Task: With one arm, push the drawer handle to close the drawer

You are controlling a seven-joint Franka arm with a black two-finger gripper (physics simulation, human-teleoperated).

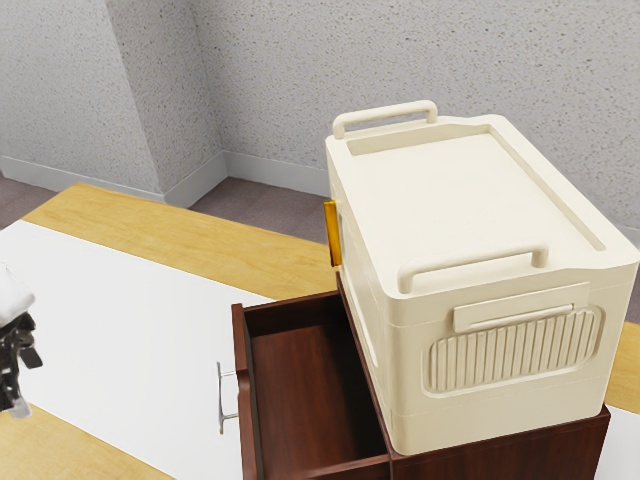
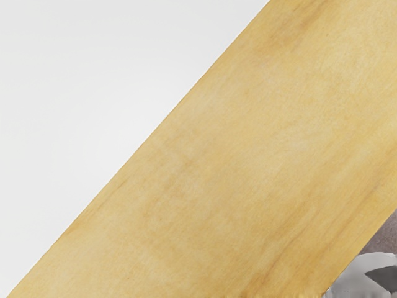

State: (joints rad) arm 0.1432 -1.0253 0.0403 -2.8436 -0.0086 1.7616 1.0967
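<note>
Drawer [image 1: 310,400] open, sticking out of the dark cabinet [image 1: 500,455] toward the exterior view's left. Handle [image 1: 221,400] on its outer face, my gripper [image 1: 16,372] at the exterior view's left edge, well apart from it. So the handle lies toward the exterior view's right from my claw, white strip [image 1: 120,330] between. Handle bar's long axis runs along the drawer front [image 1: 241,390], crosswise to the push; I judge I need to go across to it, then keep pushing the same way. One arm, no choice there.

Claw state: can't tell; gripper is cut off by the frame edge, dark parts bunched up. Near end of drawer and cabinet base cut off too. Cream case [image 1: 480,210] hides part of the cabinet top. Wrist view: bare wood [image 2: 217,161], plus a cropped grey-white thing [image 2: 360,282], can't identify.
</note>
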